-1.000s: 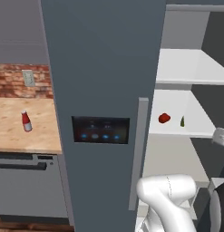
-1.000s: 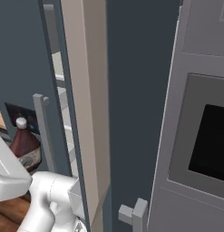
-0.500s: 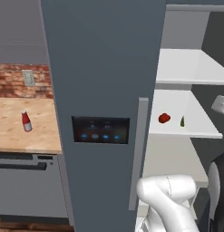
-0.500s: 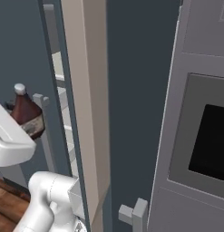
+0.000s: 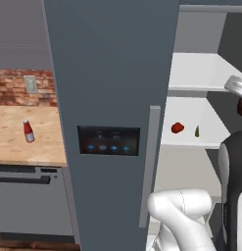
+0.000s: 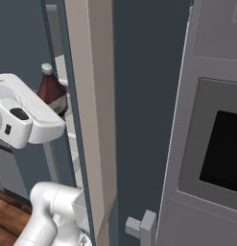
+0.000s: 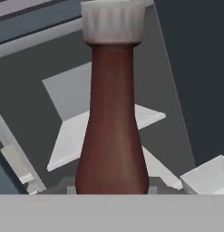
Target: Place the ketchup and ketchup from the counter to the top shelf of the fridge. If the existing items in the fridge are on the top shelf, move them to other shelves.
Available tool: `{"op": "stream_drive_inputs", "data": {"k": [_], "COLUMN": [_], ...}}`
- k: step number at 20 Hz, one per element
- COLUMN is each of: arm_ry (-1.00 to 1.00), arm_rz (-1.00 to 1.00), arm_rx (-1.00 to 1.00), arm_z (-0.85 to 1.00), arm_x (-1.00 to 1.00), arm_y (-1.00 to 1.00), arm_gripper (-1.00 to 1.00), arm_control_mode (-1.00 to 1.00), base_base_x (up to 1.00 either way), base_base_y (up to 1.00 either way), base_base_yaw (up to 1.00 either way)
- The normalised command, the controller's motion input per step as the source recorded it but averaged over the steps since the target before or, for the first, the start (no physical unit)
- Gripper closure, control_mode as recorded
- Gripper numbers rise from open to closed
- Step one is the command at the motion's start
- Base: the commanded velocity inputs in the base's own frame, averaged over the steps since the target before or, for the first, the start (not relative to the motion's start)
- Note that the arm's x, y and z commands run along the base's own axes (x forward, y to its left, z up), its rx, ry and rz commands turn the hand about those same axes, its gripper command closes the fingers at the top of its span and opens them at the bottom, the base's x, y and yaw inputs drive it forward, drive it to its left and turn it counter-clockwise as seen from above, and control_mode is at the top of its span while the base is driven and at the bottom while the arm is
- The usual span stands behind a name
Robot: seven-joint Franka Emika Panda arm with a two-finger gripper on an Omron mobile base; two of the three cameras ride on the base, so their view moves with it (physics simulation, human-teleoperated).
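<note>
Two ketchup bottles total. One dark brownish-red ketchup bottle with white ribbed cap point(image 7: 112, 131): upright, clamped at base by fingers point(image 7: 152, 190), raised in front of slate-grey fridge with black blue-lit panel point(image 5: 110, 98), beside its open white interior. One bright red ketchup bottle with white cap point(image 5: 28, 131): stands on tan wood-grain table point(image 5: 24, 152), well left of fridge. On middle white shelf point(image 5: 188, 142): one small red lump point(image 5: 177, 128), one tiny dark-green pear-shaped item point(image 5: 197, 131), near each other, apart.
</note>
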Motion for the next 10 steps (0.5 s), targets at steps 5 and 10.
{"op": "stream_drive_inputs", "data": {"k": [5, 10], "arm_ry": [-0.09, 0.00], "arm_rz": [0.00, 0.00], "arm_rx": [0.00, -0.01], "arm_z": [0.02, 0.23], "arm_x": [0.88, 0.63], "arm_y": [-0.04, -0.12], "arm_gripper": [1.00, 1.00], "arm_control_mode": [-1.00, -1.00], "base_base_x": [0.00, 0.00], "base_base_y": [0.00, 0.00], "base_base_yaw": [0.00, 0.00]}}
